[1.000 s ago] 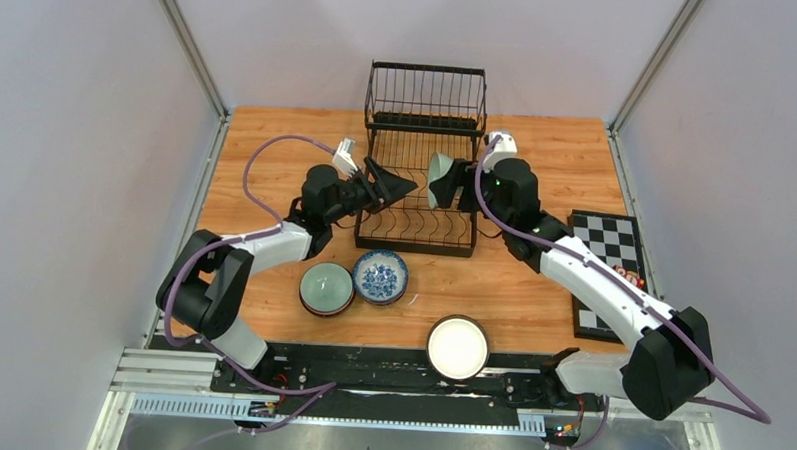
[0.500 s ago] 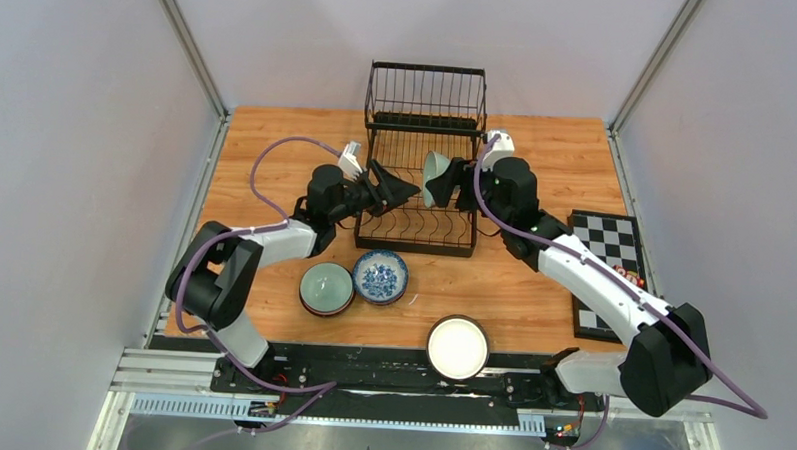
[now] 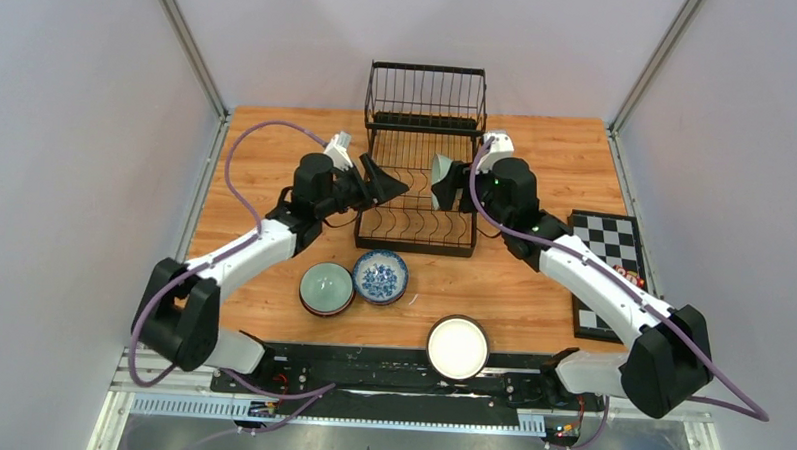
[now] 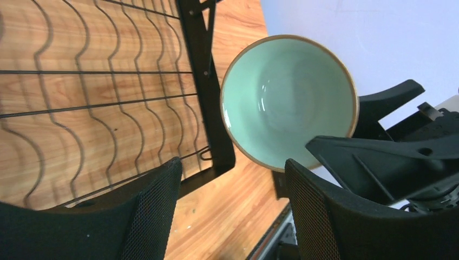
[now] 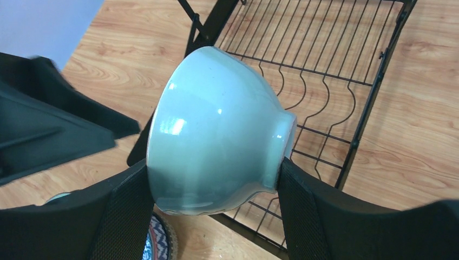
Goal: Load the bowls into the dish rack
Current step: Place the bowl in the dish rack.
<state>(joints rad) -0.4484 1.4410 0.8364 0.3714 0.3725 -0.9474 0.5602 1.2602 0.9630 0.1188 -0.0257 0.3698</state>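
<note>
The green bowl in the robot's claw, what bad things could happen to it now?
The pale green ceramic bowl is tipped on its side, pinched by the right gripper on its glossy outside. It might slip and drop onto the black wire dish rack below.
The left gripper, open and empty, sits close by, facing the bowl. The two could bump.
If the bowl misses a slot between the wires, it could roll onto the wooden table.
</note>
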